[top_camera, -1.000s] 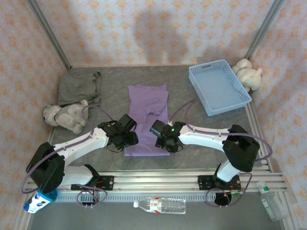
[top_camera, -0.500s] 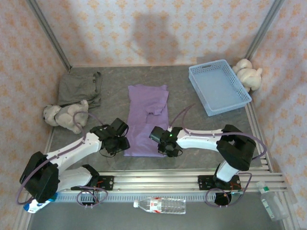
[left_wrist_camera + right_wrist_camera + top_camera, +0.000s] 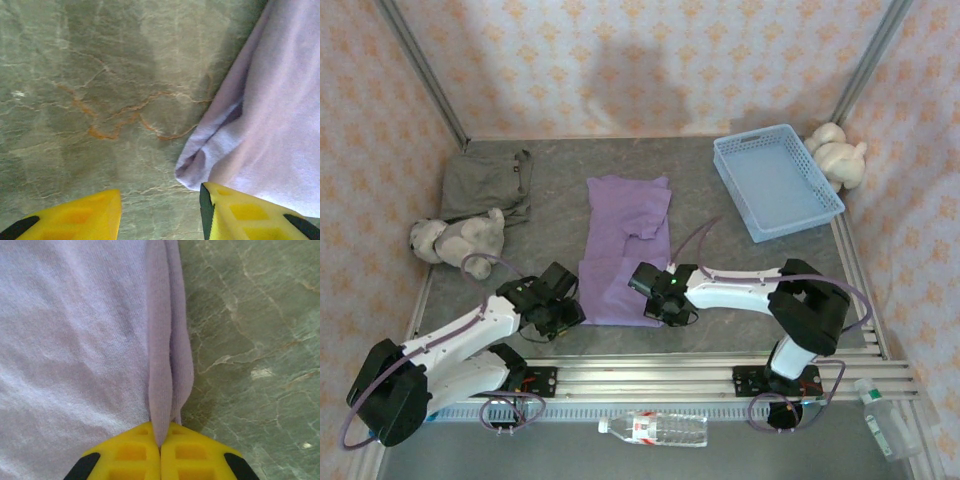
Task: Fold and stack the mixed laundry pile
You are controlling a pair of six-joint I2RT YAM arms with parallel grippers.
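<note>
While the lavender T-shirt (image 3: 625, 245) lies flat mid-table, hem toward the near edge, the right gripper (image 3: 160, 442) is pinched on a ridge of its near-right edge. The left gripper (image 3: 160, 200) gapes at its near-left corner. A grey-olive garment (image 3: 485, 185) and a plush toy (image 3: 455, 240) lie far left, and a blue basket (image 3: 734, 190) and a second plush (image 3: 837, 155) far right, all apart from the shirt. Since a second ago the left arm drew back and the right jaws closed

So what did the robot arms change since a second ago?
The left arm pulled back toward the near edge of the purple T-shirt. The right gripper closed on its near right edge; the left gripper slid off to the near left corner, open. The grey garment, basket and plush toys stayed put.
</note>
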